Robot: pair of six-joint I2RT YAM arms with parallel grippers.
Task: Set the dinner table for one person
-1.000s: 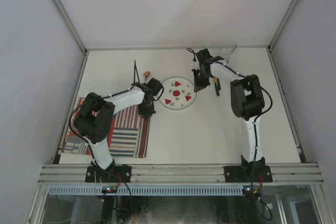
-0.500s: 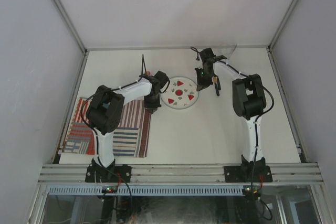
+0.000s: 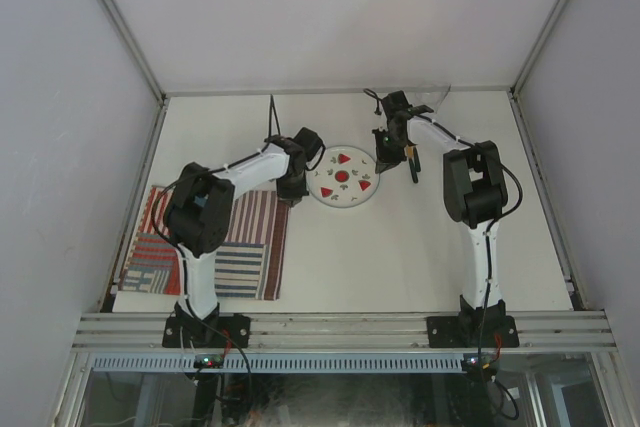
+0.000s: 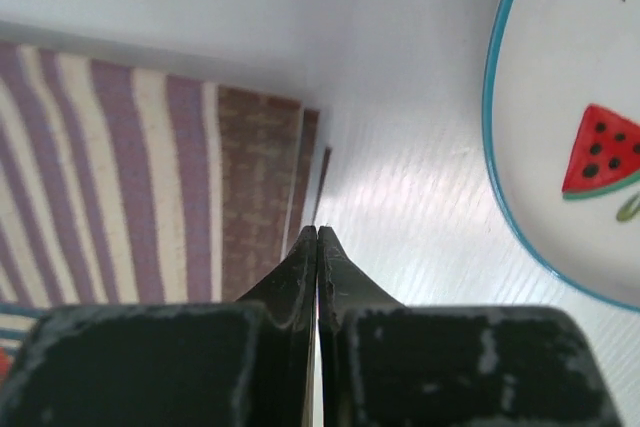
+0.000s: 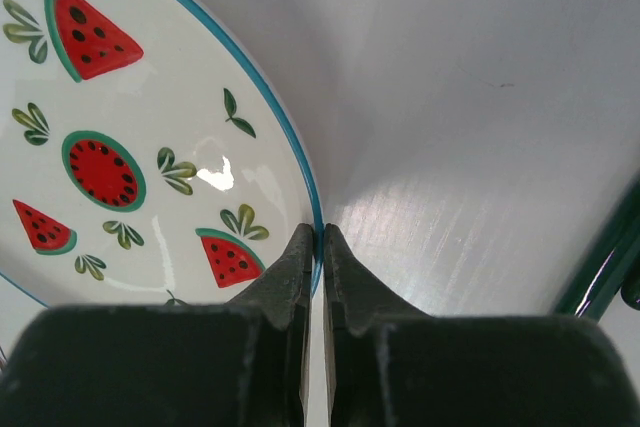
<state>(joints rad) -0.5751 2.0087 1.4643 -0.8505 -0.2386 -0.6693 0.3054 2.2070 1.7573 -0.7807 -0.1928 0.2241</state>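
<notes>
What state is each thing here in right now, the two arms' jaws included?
Plate: right side up, empty, on the bare dinner table, off the mat.
Striped placemat: spread flat at the near left, nothing visible on it.
Left jaws: shut, empty, between placemat and plate.
Right jaws: shut, holding the plate's rim.
Dark green utensil: lying right of the plate; kind unclear.

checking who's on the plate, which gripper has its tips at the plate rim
The right gripper: its shut tips are at the plate rim; the left gripper is by the striped placemat corner, apart from the plate.
</notes>
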